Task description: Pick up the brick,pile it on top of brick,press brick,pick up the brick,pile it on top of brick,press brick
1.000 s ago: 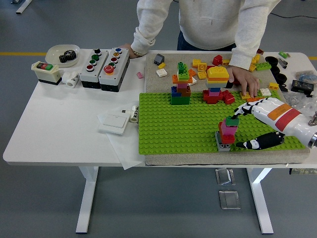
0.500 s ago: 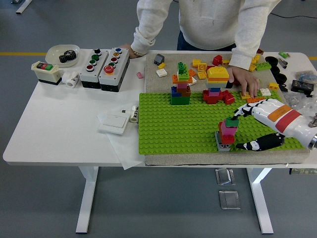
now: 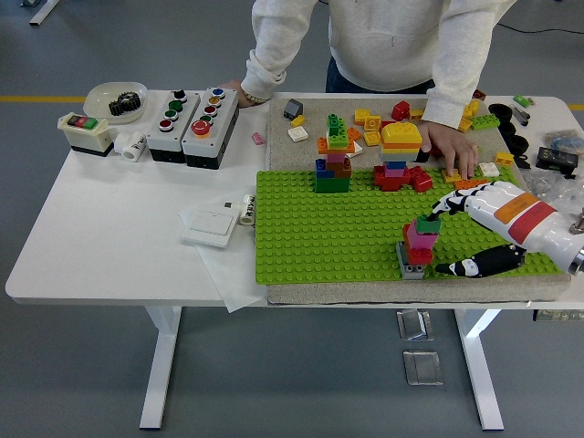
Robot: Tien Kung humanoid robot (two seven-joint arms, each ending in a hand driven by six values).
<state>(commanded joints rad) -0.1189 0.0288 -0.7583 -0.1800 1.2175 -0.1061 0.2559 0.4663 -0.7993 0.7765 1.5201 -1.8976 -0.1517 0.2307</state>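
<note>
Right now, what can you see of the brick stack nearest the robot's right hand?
The small brick stack stands upright near the green baseplate's front right edge: a grey base brick, red and pink plastic bricks above, a dark green brick on top. The right hand reaches in from the right, its fingers at the top brick.

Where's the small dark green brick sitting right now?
In the head view, the dark green brick tops the small brick stack at the green baseplate's near right, with the right robot hand at it.
</note>
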